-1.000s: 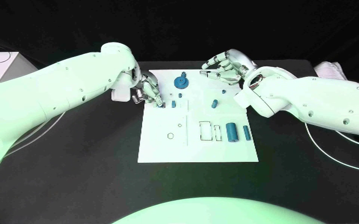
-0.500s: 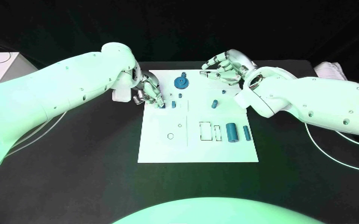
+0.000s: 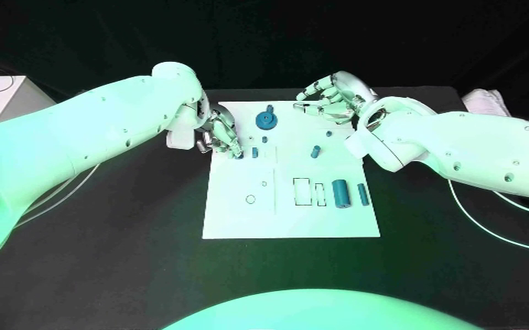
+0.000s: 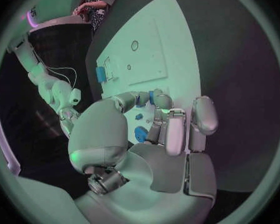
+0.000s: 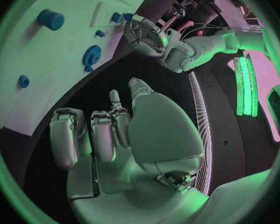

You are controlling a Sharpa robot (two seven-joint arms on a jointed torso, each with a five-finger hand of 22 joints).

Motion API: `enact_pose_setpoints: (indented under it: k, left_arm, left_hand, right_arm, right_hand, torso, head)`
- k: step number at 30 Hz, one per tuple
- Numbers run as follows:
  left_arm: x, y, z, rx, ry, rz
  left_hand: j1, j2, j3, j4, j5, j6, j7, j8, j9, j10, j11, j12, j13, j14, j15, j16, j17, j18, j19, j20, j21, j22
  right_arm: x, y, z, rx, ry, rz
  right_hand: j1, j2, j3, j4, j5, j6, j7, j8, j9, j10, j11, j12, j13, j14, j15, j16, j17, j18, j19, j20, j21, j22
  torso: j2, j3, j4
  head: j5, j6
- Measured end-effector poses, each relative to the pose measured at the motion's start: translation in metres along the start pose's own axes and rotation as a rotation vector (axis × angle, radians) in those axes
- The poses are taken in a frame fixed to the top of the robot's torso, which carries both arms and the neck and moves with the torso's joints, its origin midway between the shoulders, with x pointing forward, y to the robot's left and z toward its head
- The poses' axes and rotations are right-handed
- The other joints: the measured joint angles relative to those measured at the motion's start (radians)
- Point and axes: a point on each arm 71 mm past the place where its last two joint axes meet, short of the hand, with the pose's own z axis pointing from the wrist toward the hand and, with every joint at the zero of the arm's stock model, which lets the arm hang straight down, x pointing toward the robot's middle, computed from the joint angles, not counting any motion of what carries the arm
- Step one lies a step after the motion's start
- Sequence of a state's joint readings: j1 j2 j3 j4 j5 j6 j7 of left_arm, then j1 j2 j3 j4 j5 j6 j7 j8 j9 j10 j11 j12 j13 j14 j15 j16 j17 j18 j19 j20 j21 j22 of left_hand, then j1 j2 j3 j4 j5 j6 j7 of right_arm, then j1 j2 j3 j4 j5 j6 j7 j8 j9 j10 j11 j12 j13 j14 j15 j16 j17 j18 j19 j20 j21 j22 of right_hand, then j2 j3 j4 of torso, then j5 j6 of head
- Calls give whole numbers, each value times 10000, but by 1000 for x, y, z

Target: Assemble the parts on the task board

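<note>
Barely anything has shifted over the last second: both hands sit where they were, and every blue piece on the task board (image 3: pixel 292 223) lies as before. From the head camera, the left hand (image 3: pixel 217 136) is down at the board's left edge, fingers bunched and pointing at a small blue peg (image 3: pixel 254 152) just beside them; whether they actually pinch it I cannot tell from here. The right hand (image 3: pixel 329 96) hovers off the board's far right corner, fingers curled, nothing visible in them. A round blue gear (image 3: pixel 266 121) stands near the far edge, a slanted small piece (image 3: pixel 316 151) mid-board, and a fat blue cylinder (image 3: pixel 341 191) with a thinner one (image 3: pixel 363 194) beside it toward the near right. Over to the left wrist: the left hand (image 4: pixel 154 134) has thumb and a fingertip closing round a small blue part (image 4: pixel 151 95) above the board. Right wrist now: the right hand (image 5: pixel 121 139) shows fingers loosely bent, holding nothing, with the gear (image 5: pixel 90 56) on the board beyond.
</note>
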State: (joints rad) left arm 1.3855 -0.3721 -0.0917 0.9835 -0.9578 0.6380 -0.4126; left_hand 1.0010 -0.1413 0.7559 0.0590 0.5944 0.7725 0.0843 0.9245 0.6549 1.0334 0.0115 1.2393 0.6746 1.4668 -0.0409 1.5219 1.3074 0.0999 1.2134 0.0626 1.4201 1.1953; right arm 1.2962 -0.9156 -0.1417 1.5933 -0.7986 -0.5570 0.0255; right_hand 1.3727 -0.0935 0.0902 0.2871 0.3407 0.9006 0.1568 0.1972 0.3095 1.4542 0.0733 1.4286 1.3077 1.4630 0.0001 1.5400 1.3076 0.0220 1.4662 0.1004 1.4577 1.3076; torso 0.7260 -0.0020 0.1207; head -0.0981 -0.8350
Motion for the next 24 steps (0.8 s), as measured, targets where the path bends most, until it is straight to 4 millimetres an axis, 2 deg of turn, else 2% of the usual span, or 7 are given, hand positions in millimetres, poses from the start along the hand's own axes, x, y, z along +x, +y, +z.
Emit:
enact_pose_setpoints:
  k: [24]
  left_arm:
    - [-4, 8, 0, -404, -160, -45]
  left_hand:
    - [70, -9, -27, -27, 62, 22, -22, -74, 19, 37, 25, 37, 64, 0, 0, 0, 0, -1, 0, 0, 0, 20]
  right_arm:
    - [0, 0, 0, -6, 17, 1]
  right_hand:
    - [0, 0, 0, 0, 0, 0, 0, 0, 0, 0, 0, 0, 0, 0, 0, 0, -2, 0, 0, 0, 0, -3]
  torso:
    - [-16, -1, 10]
  head:
    - [-16, -40]
